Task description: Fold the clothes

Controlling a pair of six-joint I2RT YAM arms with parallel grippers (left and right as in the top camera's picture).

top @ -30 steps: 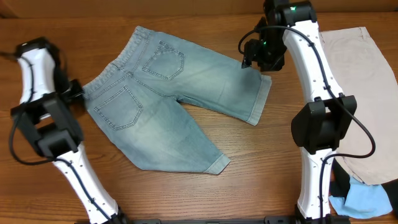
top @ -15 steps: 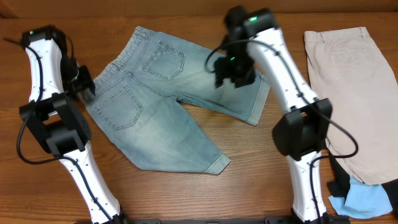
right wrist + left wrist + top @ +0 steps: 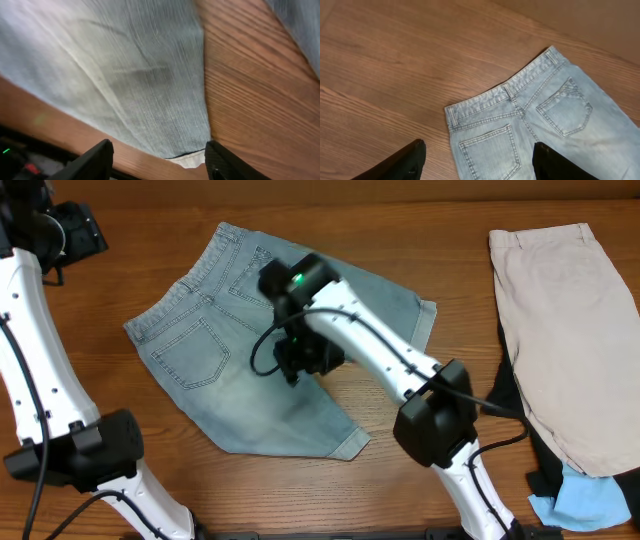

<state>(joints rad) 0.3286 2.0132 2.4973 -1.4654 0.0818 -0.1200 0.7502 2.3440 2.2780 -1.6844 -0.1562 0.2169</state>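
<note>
The right arm (image 3: 370, 355) hides the middle of the denim shorts (image 3: 190, 350). The black garment (image 3: 545, 478) lies mostly under the beige shorts (image 3: 560, 330), which the right edge cuts off.

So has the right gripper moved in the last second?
Yes. In the overhead view the right gripper has swept away from the beige shorts, going from the far leg's cuff to the middle of the denim shorts.

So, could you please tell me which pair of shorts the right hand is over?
The faded blue denim shorts in the middle; the right hand is directly above them. The beige shorts lie apart at the right edge.
</note>
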